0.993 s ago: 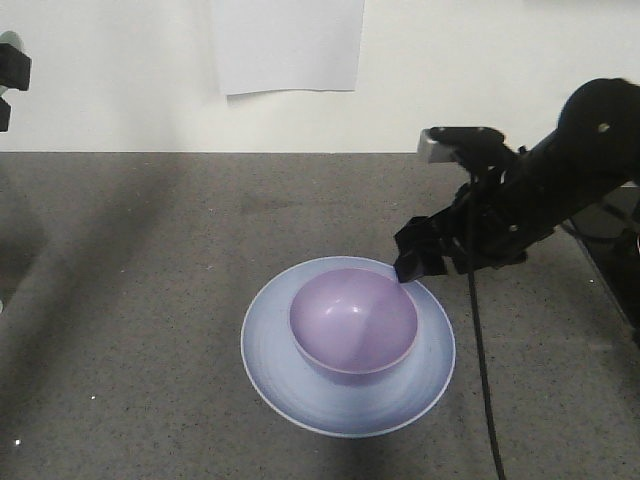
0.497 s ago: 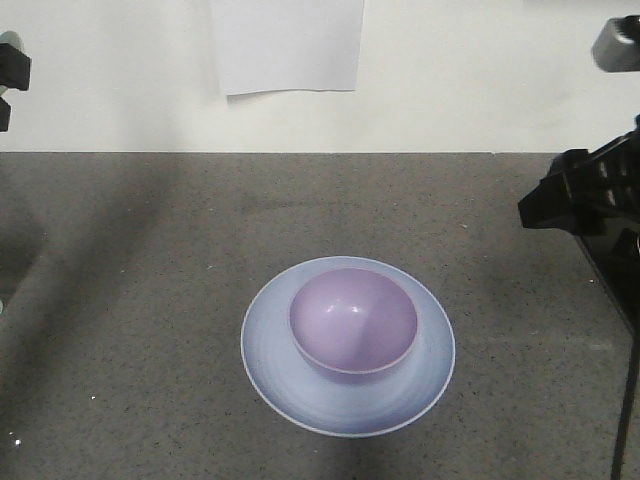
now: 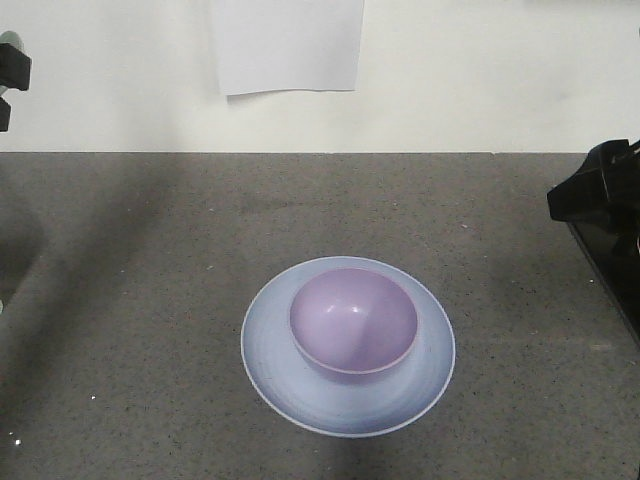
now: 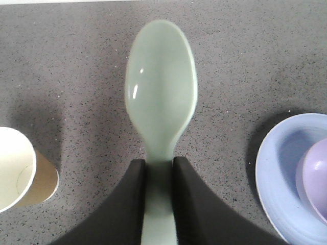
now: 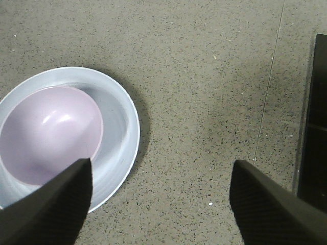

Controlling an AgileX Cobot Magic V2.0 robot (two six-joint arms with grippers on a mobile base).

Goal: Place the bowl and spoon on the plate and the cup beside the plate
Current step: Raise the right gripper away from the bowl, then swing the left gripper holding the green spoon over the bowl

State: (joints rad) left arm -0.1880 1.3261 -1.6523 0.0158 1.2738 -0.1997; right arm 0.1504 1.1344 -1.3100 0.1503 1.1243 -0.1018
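My left gripper (image 4: 159,168) has its two dark fingers closed narrowly on the handle of the small pale mint-green plastic spoon (image 4: 161,87). I grip it low on the handle so the whole scoop juts out ahead, hollow side up and free to be set down first. The spoon is smooth and slightly glossy, with a small highlight on its left side, and it hangs over the grey speckled tabletop (image 3: 150,300). To its right the round, shallow, pale bluish-lavender plate (image 4: 276,168) waits. The deep, smooth lavender-purple plastic bowl (image 3: 353,320) sits on the plate, a little toward its far side. That leaves a broader band of bare plate at the near edge, which I judge the likeliest spot for the spoon. To the spoon's left is the tapered brown paper cup (image 4: 18,173) with its white inside, well apart from the plate; I cannot tell whether it is upright or tipped. My right gripper (image 5: 162,166) is spread wide and empty, to the right of the plate, out of the spoon's way.
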